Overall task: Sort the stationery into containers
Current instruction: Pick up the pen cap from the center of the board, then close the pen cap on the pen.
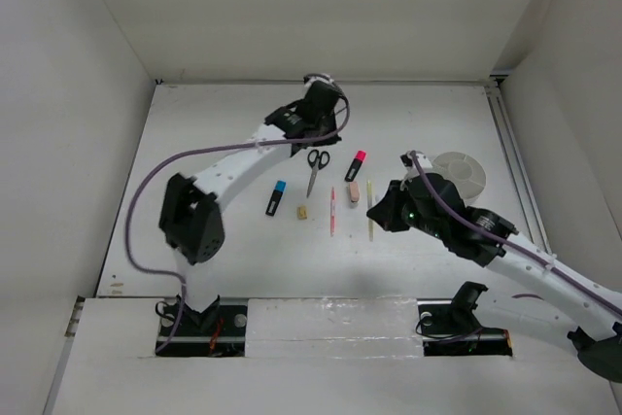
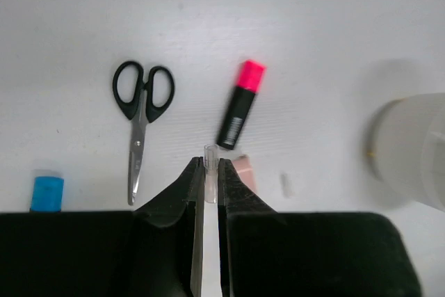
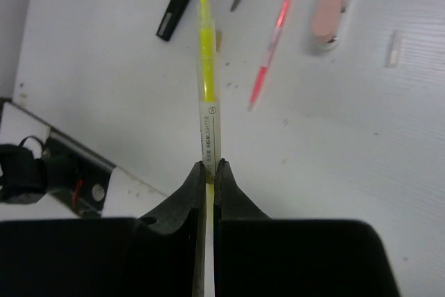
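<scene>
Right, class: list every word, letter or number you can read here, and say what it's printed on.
"HIGHLIGHTER": along the yellow highlighter held in the jaws of the right gripper; the smaller characters before it are unreadable.
"A", circled: same barrel.
Pink-capped marker: label too blurred to read.

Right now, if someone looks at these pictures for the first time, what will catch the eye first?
The right gripper, shut on a yellow highlighter that sticks straight out from its fingertips. Next, the black-handled scissors and the pink-capped marker, side by side in the middle of the top view, and the round white tub just beyond the right arm.
</scene>
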`<state>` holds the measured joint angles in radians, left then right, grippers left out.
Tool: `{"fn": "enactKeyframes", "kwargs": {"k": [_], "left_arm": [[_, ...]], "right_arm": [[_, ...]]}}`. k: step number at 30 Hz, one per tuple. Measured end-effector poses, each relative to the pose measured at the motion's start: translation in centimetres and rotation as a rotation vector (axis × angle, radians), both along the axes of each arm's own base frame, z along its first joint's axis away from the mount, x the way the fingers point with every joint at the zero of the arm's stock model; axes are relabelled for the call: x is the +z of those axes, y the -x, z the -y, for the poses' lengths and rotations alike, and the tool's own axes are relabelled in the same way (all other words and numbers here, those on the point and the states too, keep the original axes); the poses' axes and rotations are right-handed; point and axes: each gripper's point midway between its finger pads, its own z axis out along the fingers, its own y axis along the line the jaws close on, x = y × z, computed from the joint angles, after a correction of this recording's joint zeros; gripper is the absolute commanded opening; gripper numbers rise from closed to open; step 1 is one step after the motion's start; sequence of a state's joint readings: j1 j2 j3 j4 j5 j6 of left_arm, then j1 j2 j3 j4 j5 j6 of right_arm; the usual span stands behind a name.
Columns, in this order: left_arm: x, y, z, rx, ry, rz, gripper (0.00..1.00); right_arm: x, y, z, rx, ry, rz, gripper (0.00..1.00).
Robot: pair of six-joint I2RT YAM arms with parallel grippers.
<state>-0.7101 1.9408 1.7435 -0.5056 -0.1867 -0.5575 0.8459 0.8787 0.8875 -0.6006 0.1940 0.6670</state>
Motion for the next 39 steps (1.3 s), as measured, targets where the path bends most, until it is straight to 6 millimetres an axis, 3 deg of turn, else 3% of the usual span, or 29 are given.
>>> {"fn": "enactKeyframes", "kwargs": {"k": [3, 6, 8, 10, 13, 19, 21, 34, 39], "left_arm": [[9.2, 1.6, -1.2, -0.016, 0.176, 0.163, 0.0], [17.2, 4.4, -2.5, -0.066, 0.364, 0.325, 0.0], [20.4, 6.7, -3.3, -0.114, 0.457, 0.399, 0.0], [22.1, 8.6, -3.9, -0.161, 0.522, 0.444, 0.0], [22.0, 10.2, -4.2, -0.207, 0.56, 0.459, 0.0], [18.1, 11.4, -4.1, -0.245, 0.555, 0.41, 0.0], [17.7, 11.4, -4.1, -0.246, 0.551, 0.405, 0.0], [19.2, 11.2, -3.8, -0.254, 0.584, 0.456, 0.0], [19.2, 11.1, -3.8, -0.256, 0.59, 0.462, 0.0]], "right_arm": [[-0.8, 0.8, -2.7, 0.115, -0.098, -0.009, 0.0], [-0.5, 1.8, -5.1, 0.233, -0.186, -0.016, 0.0], [0.1, 1.9, -6.6, 0.289, -0.235, -0.007, 0.0], [0.7, 1.9, -7.8, 0.334, -0.275, 0.006, 0.0], [1.4, 1.8, -9.0, 0.375, -0.318, 0.024, 0.0], [3.1, 1.8, -10.1, 0.416, -0.381, 0.055, 0.0], [3.5, 1.8, -10.2, 0.423, -0.392, 0.063, 0.0], [4.3, 0.3, -9.9, 0.355, -0.404, 0.099, 0.0], [5.6, -0.1, -10.0, 0.348, -0.42, 0.119, 0.0]]}}
